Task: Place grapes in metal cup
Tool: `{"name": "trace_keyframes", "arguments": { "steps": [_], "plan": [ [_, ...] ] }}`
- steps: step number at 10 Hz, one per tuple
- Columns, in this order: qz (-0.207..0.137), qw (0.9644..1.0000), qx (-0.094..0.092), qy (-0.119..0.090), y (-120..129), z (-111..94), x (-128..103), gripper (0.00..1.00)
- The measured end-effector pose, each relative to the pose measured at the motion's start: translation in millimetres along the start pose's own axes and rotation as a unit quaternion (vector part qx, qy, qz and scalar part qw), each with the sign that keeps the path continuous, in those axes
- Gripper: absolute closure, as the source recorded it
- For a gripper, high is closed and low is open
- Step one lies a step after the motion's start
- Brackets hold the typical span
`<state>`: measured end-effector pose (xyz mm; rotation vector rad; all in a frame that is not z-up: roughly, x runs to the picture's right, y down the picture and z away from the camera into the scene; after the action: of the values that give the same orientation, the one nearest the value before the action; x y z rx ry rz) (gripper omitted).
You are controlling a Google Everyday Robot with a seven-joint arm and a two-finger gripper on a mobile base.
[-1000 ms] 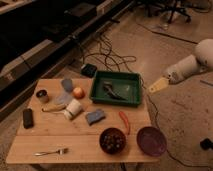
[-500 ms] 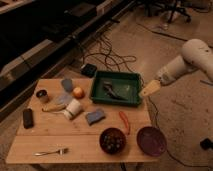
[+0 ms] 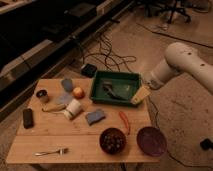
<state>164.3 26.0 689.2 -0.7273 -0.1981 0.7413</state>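
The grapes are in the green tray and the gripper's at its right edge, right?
Not quite. The camera view shows the grapes in the dark bowl at the table's front edge; the gripper is at the green tray's right edge.

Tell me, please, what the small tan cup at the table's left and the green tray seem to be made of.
The metal cup looks like dull metal: silvery-tan wall, dark inside. The green tray is probably plastic: uniform matte colour, moulded rim. The gripper hangs by the tray's right edge.
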Motion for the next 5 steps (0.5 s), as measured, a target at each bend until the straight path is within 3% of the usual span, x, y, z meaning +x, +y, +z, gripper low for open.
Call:
{"name": "trace_keyframes", "arguments": {
  "steps": [2,5],
  "plan": [
    [-0.022,0.9996,0.000,0.017,13,8,0,0.20],
    [-0.056,0.9978,-0.014,0.034,36,24,-4,0.20]
  ]
}}
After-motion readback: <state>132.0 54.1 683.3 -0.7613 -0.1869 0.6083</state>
